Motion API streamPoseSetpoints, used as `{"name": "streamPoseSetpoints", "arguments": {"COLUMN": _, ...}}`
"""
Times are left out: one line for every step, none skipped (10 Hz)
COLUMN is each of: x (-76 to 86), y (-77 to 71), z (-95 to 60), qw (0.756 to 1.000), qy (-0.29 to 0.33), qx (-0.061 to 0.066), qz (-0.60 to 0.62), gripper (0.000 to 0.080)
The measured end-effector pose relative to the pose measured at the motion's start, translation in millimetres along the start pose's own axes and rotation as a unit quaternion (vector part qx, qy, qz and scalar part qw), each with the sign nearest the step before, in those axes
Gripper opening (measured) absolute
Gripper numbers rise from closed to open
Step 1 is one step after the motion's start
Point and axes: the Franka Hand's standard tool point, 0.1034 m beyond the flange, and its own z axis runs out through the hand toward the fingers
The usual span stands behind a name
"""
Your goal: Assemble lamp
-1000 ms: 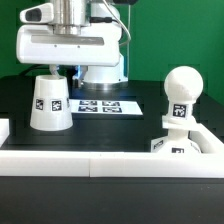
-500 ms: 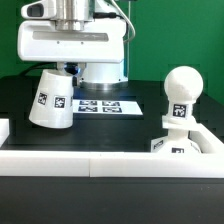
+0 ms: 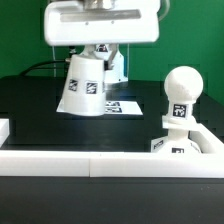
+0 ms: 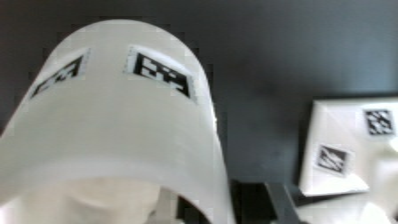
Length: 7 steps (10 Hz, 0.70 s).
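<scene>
- We see the shade (image 3: pixel 84 84) lifted clear of the black table (image 3: pixel 30 105), tilted, its narrow end up under the wrist housing and its wide rim down, hanging just above the marker board (image 3: pixel 117 105).
- The gripper (image 3: pixel 86 52) sits at about 12 o'clock of the shade in the exterior view; one fingertip with its black pad shows at the right of the shade's top.
- From the shade hanging in the air beneath it, we take the gripper to be pinching the shade at its narrow end, though the contact itself is not plainly visible.
- In the wrist view the shade (image 4: pixel 125 130) fills most of the picture, blurred at the near end, with two square tags on its side.
- Also in the wrist view, the bulb's base stands on the dark table, at about 3 o'clock of the shade, with tags on it.
- The bulb (image 3: pixel 180 88) stands upright at about 3 o'clock of the shade in the exterior view, well apart from it, a tag on its stem.
- The bulb's stem rises from the base (image 3: pixel 185 146), whose tagged top shows just behind the white rail (image 3: pixel 100 165) that runs across the front.
- The shade touches neither bulb nor base.
</scene>
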Motion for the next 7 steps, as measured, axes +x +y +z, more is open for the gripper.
{"name": "streamPoseSetpoints", "arguments": {"x": 9.6, "y": -14.5, "z": -7.9, "qw": 1.000, "qy": -0.002, "qx": 0.005, "qz": 0.018, "gripper": 0.0044}}
{"name": "streamPoseSetpoints", "arguments": {"x": 26.2, "y": -33.9, "z": -21.1, "qw": 0.999, "qy": -0.006, "qx": 0.012, "qz": 0.037, "gripper": 0.0044}}
{"name": "streamPoseSetpoints", "arguments": {"x": 36.3, "y": -44.2, "z": -29.8, "qw": 0.999, "qy": -0.007, "qx": 0.015, "qz": 0.048, "gripper": 0.0044}}
{"name": "streamPoseSetpoints", "arguments": {"x": 40.3, "y": -47.8, "z": -32.9, "qw": 0.999, "qy": -0.009, "qx": 0.017, "qz": 0.051, "gripper": 0.0044}}
{"name": "streamPoseSetpoints", "arguments": {"x": 37.8, "y": -45.3, "z": -30.0, "qw": 0.999, "qy": -0.010, "qx": 0.015, "qz": 0.051, "gripper": 0.0044}}
{"name": "streamPoseSetpoints", "arguments": {"x": 37.5, "y": -45.3, "z": -29.4, "qw": 0.999, "qy": -0.010, "qx": 0.015, "qz": 0.051, "gripper": 0.0044}}
{"name": "streamPoseSetpoints", "arguments": {"x": 37.4, "y": -45.3, "z": -29.4, "qw": 0.999, "qy": -0.010, "qx": 0.015, "qz": 0.051, "gripper": 0.0044}}
